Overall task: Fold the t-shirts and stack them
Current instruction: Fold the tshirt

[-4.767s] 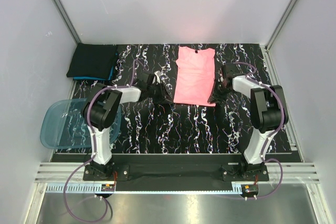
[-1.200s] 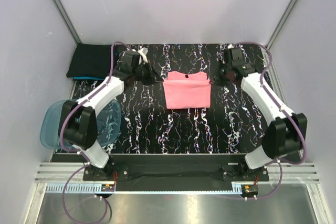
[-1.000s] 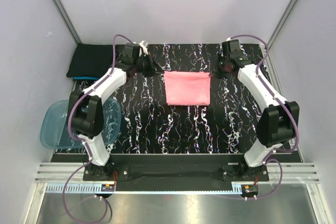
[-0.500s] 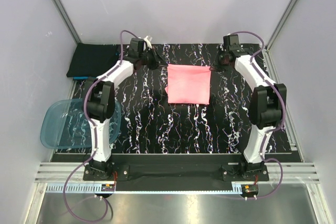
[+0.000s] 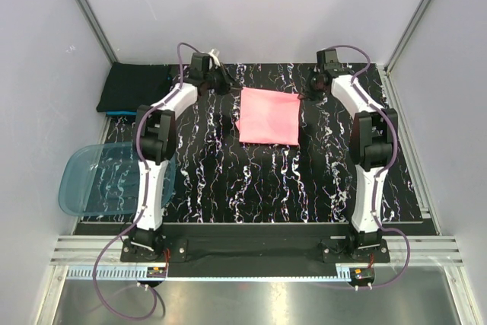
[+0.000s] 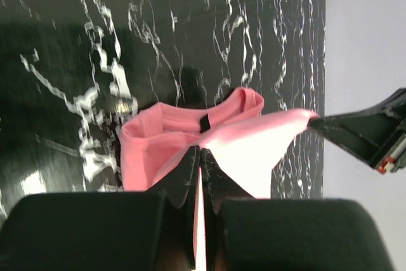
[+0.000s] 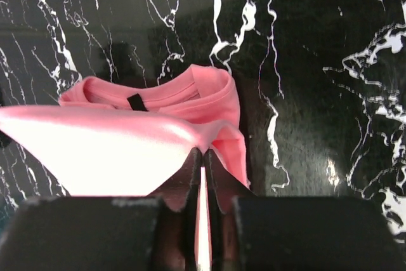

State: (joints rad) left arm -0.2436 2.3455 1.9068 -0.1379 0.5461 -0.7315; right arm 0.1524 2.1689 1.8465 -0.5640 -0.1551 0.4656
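The salmon-pink t-shirt (image 5: 266, 116) lies folded at the back middle of the black marbled table (image 5: 251, 180). Its far edge is lifted and stretched between my two grippers. My left gripper (image 5: 227, 85) is shut on the shirt's far left corner, where pink cloth (image 6: 254, 157) shows between the fingertips (image 6: 192, 160). My right gripper (image 5: 308, 90) is shut on the far right corner (image 7: 219, 138). Under the raised layer the collar and its dark neck label (image 7: 135, 102) show on the table. Black and teal t-shirts (image 5: 137, 87) sit folded in a stack at the back left.
A translucent blue plastic tub (image 5: 106, 180) overhangs the table's left edge near the left arm's base. White enclosure walls (image 5: 251, 13) stand close behind both grippers. The opposite gripper (image 6: 365, 134) shows at the right of the left wrist view.
Both arms have reached farther back, carrying the pink shirt's gripped edge over toward the collar. The shirt went from a long flat shape to a short folded rectangle.
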